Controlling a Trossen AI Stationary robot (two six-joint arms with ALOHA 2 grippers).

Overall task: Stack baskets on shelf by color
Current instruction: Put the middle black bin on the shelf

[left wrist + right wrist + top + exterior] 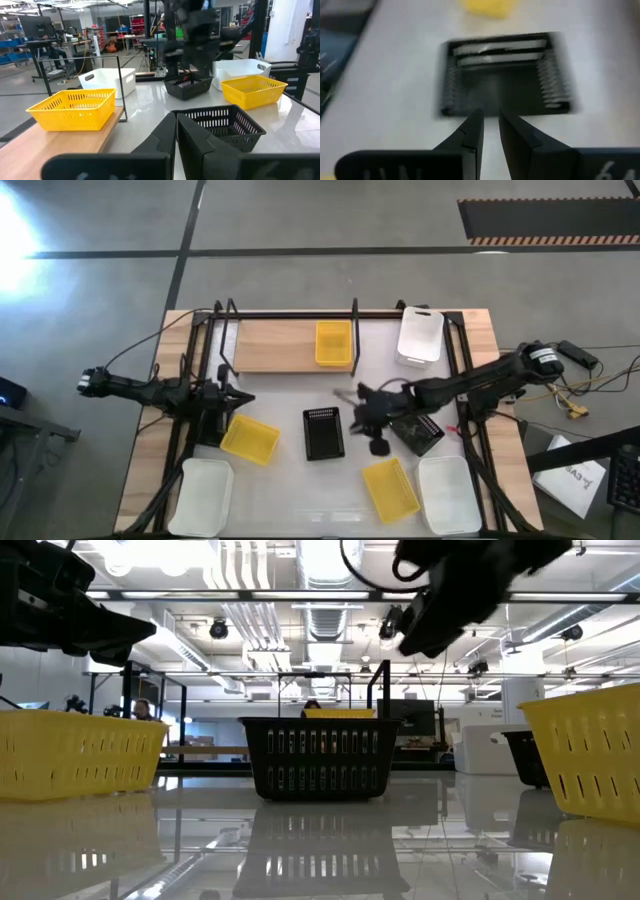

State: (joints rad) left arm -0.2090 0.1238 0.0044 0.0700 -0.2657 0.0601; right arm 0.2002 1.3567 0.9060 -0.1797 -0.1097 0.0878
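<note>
The shelf's wooden board (280,345) lies at the table's far side, and one yellow basket (333,343) stands on its right end. A black basket (323,432) sits on the table's middle. My right gripper (343,394) hovers above the table just to the right of it, fingers a narrow gap apart and empty; the right wrist view looks down on this basket (502,75). My left gripper (240,398) is shut and empty, beside a yellow basket (250,438) at the left. A second black basket (418,430) lies under my right arm.
A white basket (421,335) stands at the far right beside the shelf. Another yellow basket (390,488) and a white one (448,492) sit near right, and a white one (205,495) near left. The shelf's black wire posts (355,330) stand upright.
</note>
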